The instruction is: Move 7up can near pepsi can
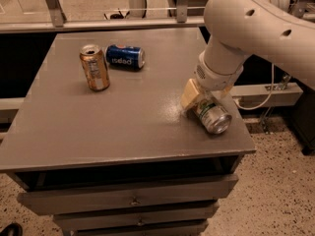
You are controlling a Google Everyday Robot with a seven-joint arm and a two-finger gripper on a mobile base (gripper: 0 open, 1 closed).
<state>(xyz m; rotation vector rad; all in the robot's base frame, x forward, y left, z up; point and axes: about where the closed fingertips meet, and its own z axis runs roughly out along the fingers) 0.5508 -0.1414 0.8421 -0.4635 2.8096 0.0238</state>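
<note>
Pincer (202, 102), tan and mounted on the thick white robot arm (246, 23), sits low over the right front part of the flat grey table (123, 127) as you look at it. The 7up can (215, 118), a white and green soda can with silver ends, lies on its side directly beneath and against the pincer. One silver end points toward the table's front right edge. The tan body of the pincer touches the can's left flank. The wrist covers the far side, but the pincer is not yet clamped on the can, only set over it.

Well apart from the pincer, to its left and farther back on the table, you find the pepsi can (125, 56), a dark blue soda can with white lettering, also lying on its side. Just beside it, on the side away from the pincer, an orange-gold soda can (94, 68) stands upright; you cannot tell whether the two touch.

Below the pincer, under the tabletop, run grey drawers (133, 200). To the pincer's right, past the table edge, a white cable (268, 95) hangs above a speckled floor (280, 181).
</note>
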